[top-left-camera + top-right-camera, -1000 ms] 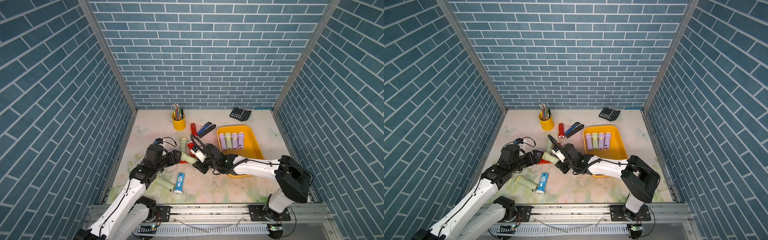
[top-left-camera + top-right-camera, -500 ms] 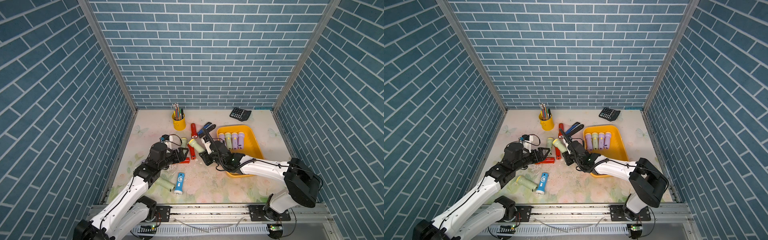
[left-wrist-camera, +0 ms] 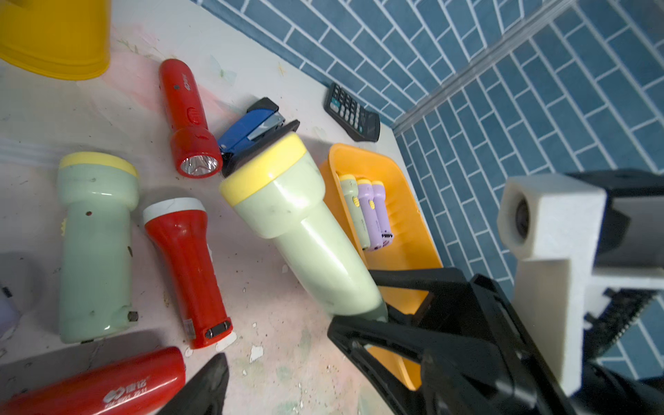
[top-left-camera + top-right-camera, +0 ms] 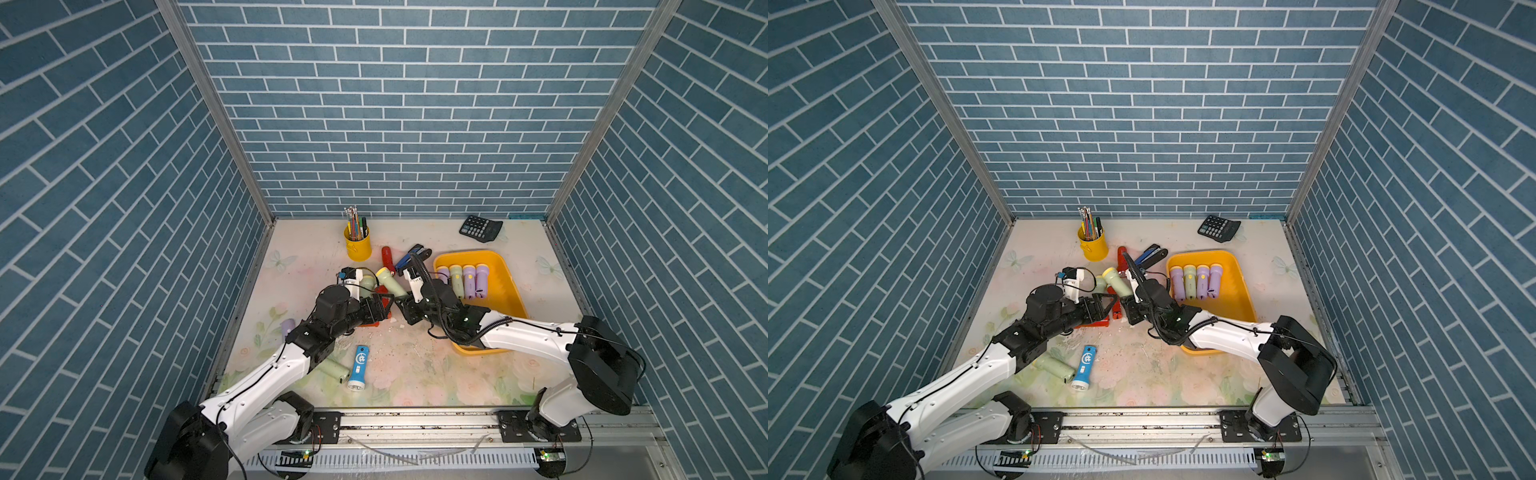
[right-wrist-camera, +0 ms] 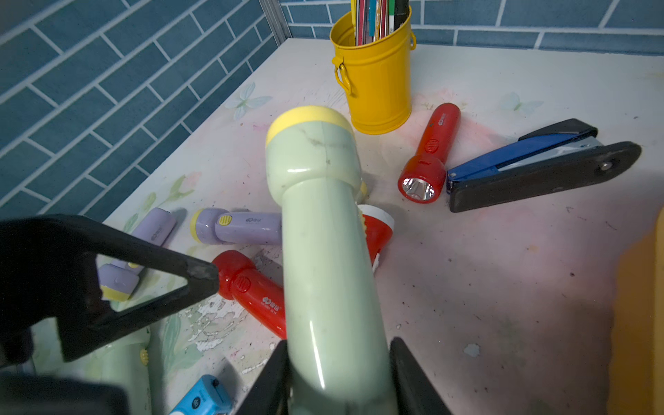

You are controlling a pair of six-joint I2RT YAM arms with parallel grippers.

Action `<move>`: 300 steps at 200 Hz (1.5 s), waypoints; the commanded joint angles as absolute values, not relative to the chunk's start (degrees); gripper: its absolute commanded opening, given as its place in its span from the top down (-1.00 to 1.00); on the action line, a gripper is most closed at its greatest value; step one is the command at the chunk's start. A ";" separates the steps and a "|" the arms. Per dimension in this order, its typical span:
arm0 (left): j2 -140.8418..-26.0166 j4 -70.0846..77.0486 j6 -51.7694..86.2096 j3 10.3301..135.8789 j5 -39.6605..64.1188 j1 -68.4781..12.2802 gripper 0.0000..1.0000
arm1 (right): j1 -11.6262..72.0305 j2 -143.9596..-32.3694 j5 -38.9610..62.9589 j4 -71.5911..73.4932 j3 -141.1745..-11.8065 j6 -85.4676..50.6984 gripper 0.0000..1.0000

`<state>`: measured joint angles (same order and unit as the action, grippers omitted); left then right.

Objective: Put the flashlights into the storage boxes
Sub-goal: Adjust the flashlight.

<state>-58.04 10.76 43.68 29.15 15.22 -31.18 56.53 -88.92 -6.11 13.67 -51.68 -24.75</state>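
Clutter crowds the table under the pale green flashlight (image 5: pixel 323 233), held tilted above it, its tail clamped in the right gripper (image 5: pixel 337 363). A stapler (image 4: pixel 409 259) lies between it and the yellow tray (image 4: pixel 505 291), which holds four flashlights. The left gripper (image 4: pixel 380 305) hangs close by over a red flashlight (image 3: pixel 187 273), fingers spread.

The right arm (image 4: pixel 523 336) stretched low and far forward. The right gripper (image 5: pixel 337 373) was clamped on the tail end of a pale green flashlight (image 5: pixel 323 233), which jutted straight out ahead of its fingers and was lifted at a slant. The left arm (image 4: pixel 266 374) reached forward too. The left gripper (image 4: pixel 1104 309) had its jaws spread wide, pointing toward the right gripper with its tips just beside it.
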 commanded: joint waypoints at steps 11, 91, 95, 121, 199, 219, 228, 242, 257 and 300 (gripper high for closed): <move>-59.43 20.47 49.77 27.39 11.57 -31.63 -0.65 | 56.42 -87.62 -5.40 17.74 -50.64 -26.55 0.52; -65.17 30.08 57.68 26.28 8.68 -32.20 -0.54 | 56.51 -87.87 -3.83 18.70 -50.64 -25.75 0.52; -65.41 30.30 57.81 26.21 8.55 -32.25 -0.53 | 56.51 -87.81 -3.86 18.72 -50.63 -25.69 0.52; -66.73 32.16 58.78 25.80 7.15 -32.53 -0.45 | 56.51 -87.91 -3.45 18.41 -50.88 -25.66 0.52; -71.78 38.10 60.86 26.29 7.38 -32.94 -0.25 | 56.62 -87.81 -2.63 18.48 -50.78 -25.07 0.52; -72.64 39.01 61.08 26.50 7.31 -33.06 -0.20 | 56.69 -87.70 -2.38 18.54 -50.71 -24.87 0.52; -72.75 39.11 61.08 26.59 7.19 -33.16 -0.16 | 56.69 -87.64 -2.42 18.48 -50.72 -24.79 0.52; -72.99 39.05 61.08 26.79 7.20 -33.15 -0.10 | 56.81 -87.54 -2.42 18.51 -50.63 -24.72 0.52; -73.19 39.02 61.08 26.98 7.21 -33.27 -0.08 | 56.78 -87.46 -2.20 18.47 -50.67 -24.52 0.52; -73.59 39.50 61.00 27.16 7.25 -33.30 -0.07 | 57.02 -87.31 -1.95 18.15 -50.57 -23.96 0.52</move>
<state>-72.97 38.04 61.21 26.33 7.53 -32.95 56.66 -88.92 -2.46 15.88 -51.57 -25.15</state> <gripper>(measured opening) 0.550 0.416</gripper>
